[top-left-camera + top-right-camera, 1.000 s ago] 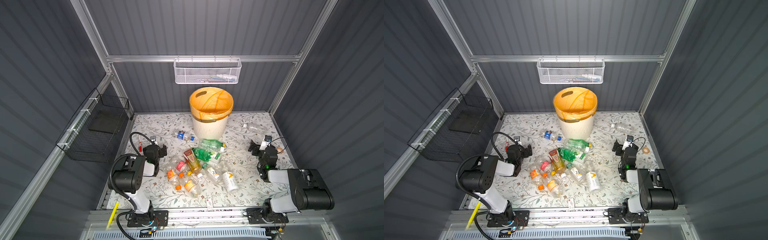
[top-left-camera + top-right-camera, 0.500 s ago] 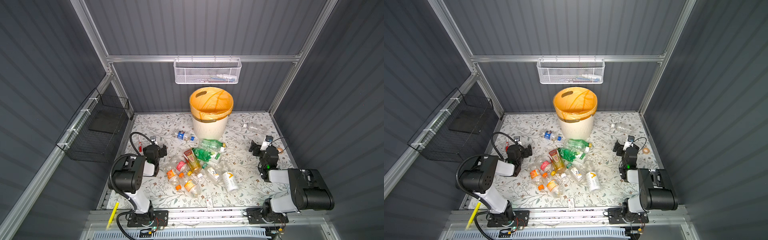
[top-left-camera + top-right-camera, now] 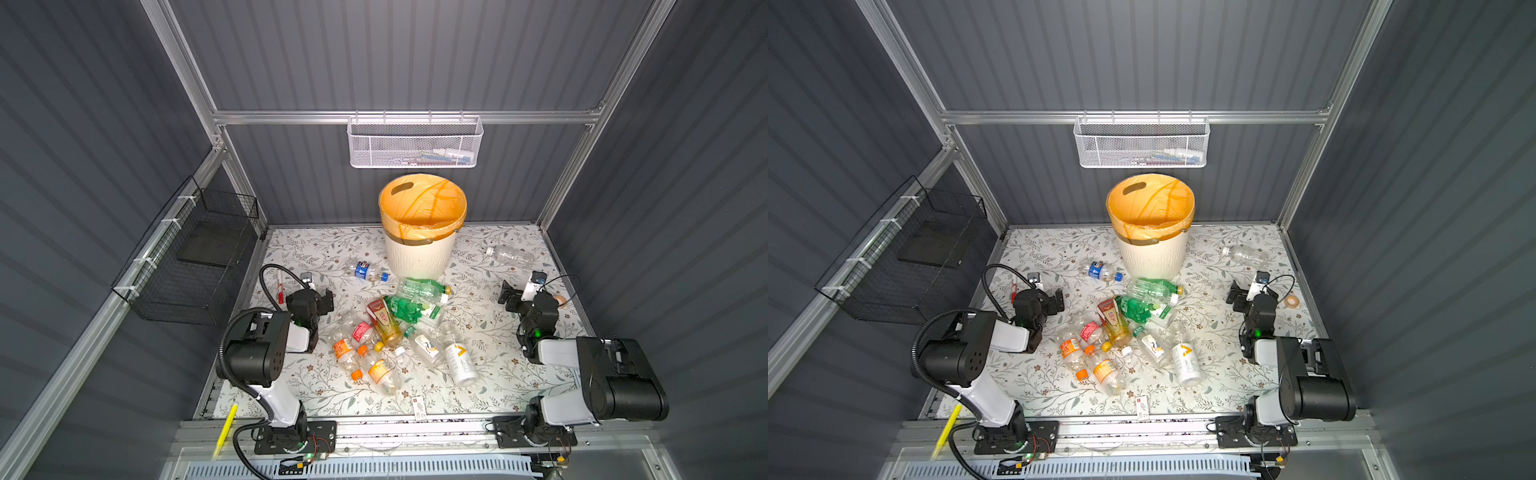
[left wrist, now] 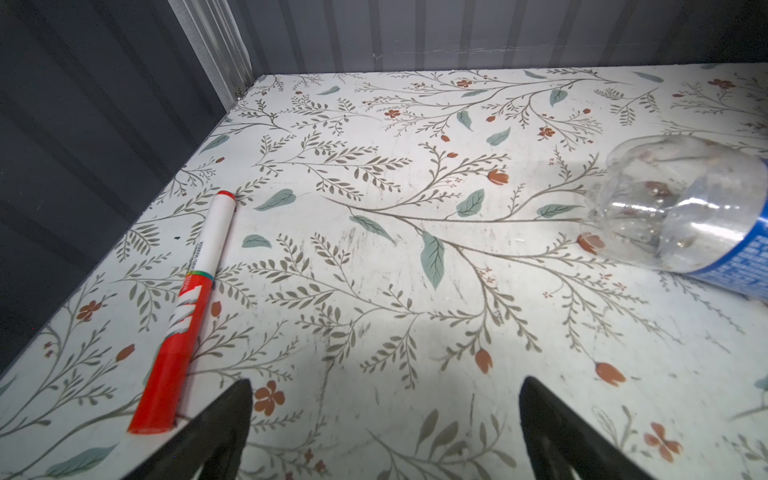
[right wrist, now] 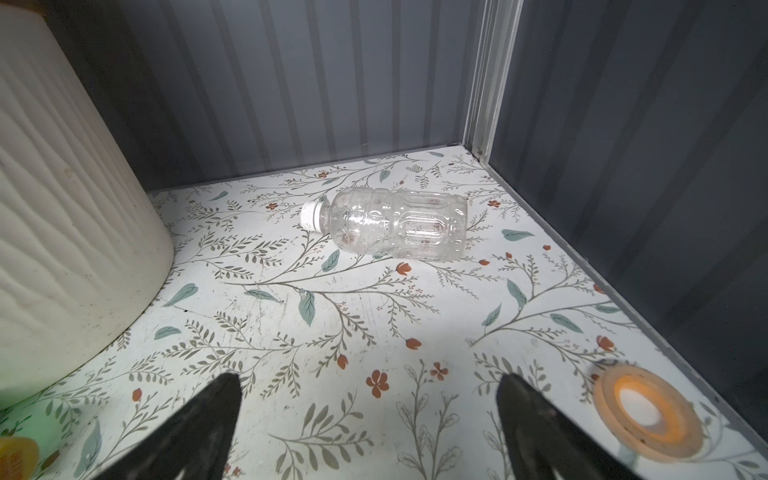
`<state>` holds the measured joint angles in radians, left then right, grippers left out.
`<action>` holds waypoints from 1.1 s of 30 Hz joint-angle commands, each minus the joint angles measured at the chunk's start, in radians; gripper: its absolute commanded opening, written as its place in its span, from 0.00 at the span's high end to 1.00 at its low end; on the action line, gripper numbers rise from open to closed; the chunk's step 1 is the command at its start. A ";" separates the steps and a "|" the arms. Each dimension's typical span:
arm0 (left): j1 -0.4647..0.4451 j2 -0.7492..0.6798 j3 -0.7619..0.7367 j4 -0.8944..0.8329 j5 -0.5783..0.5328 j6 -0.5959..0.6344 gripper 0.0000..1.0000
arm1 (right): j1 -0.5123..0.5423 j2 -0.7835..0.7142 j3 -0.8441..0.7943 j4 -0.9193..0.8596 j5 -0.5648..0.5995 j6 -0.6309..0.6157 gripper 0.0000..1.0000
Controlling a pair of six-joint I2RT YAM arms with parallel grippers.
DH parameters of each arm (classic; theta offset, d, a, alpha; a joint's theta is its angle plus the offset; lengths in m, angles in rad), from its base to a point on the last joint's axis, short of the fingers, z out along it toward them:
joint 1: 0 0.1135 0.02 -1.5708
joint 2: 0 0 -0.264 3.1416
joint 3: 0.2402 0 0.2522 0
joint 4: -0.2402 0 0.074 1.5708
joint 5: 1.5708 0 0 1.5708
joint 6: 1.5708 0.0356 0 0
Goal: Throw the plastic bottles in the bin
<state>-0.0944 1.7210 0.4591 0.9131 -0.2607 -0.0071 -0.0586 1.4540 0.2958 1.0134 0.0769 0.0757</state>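
The bin (image 3: 419, 253), cream and ribbed with an orange bag, stands at the back middle in both top views; its wall (image 5: 62, 232) fills one side of the right wrist view. Several plastic bottles (image 3: 390, 328) lie heaped in front of it. A blue-labelled bottle (image 4: 685, 216) lies ahead of my left gripper (image 4: 385, 388), which is open and empty just above the mat. A clear white-capped bottle (image 5: 395, 226) lies near the back right corner, ahead of my right gripper (image 5: 369, 380), also open and empty. Both grippers (image 3: 318, 296) (image 3: 515, 297) flank the heap.
A red-and-white marker (image 4: 187, 307) lies beside the left gripper near the left wall. A tape roll (image 5: 648, 415) sits by the right wall. A small card (image 3: 419, 405) lies at the front edge. A white mesh basket (image 3: 415, 143) and a black wire basket (image 3: 195, 257) hang on the walls.
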 commanded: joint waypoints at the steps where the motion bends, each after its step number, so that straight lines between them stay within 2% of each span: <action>1: 0.009 -0.006 0.007 0.004 0.000 0.014 0.02 | -0.002 0.004 0.016 -0.011 -0.006 0.004 0.11; 2: 0.008 -0.012 0.007 0.019 -0.028 0.015 0.03 | -0.002 -0.003 0.019 -0.008 0.015 0.010 0.12; 3: 0.007 -0.042 0.017 -0.027 -0.045 -0.001 0.04 | -0.003 -0.042 0.044 -0.089 0.055 0.031 0.12; 6: 0.007 -0.145 0.092 -0.261 -0.138 -0.041 0.05 | -0.007 -0.122 0.226 -0.489 0.187 0.091 0.15; 9: 0.007 -0.201 0.213 -0.482 -0.206 -0.102 0.06 | -0.007 -0.105 0.427 -0.829 0.272 0.194 0.15; 11: 0.006 -0.222 0.293 -0.618 -0.212 -0.165 0.07 | -0.007 -0.079 0.542 -1.011 0.286 0.307 0.15; 15: 0.004 -0.247 0.393 -0.763 -0.110 -0.252 0.07 | -0.007 -0.026 0.717 -1.219 0.244 0.506 0.14; 18: 0.004 -0.259 0.436 -0.835 -0.045 -0.294 0.06 | -0.011 0.060 0.855 -1.341 0.192 0.627 0.14; 20: 0.004 -0.273 0.449 -0.868 -0.013 -0.315 0.07 | -0.025 0.119 0.923 -1.377 0.182 0.646 0.14; 22: 0.002 -0.291 0.456 -0.894 0.015 -0.325 0.07 | -0.040 0.196 1.000 -1.397 0.051 0.812 0.15; 25: 0.002 -0.319 0.450 -0.920 0.052 -0.334 0.07 | -0.040 0.290 1.082 -1.425 -0.030 0.865 0.10; 28: 0.001 -0.344 0.443 -0.949 0.078 -0.338 0.06 | -0.054 0.359 1.100 -1.409 -0.068 0.972 0.10; 33: 0.001 -0.368 0.436 -0.993 0.096 -0.334 0.07 | -0.061 0.439 1.121 -1.370 -0.053 1.104 0.10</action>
<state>-0.0948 1.3731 0.8890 -0.0170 -0.1982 -0.3279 -0.1101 1.8660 1.3811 -0.3397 0.0433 1.0508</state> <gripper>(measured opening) 0.935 0.905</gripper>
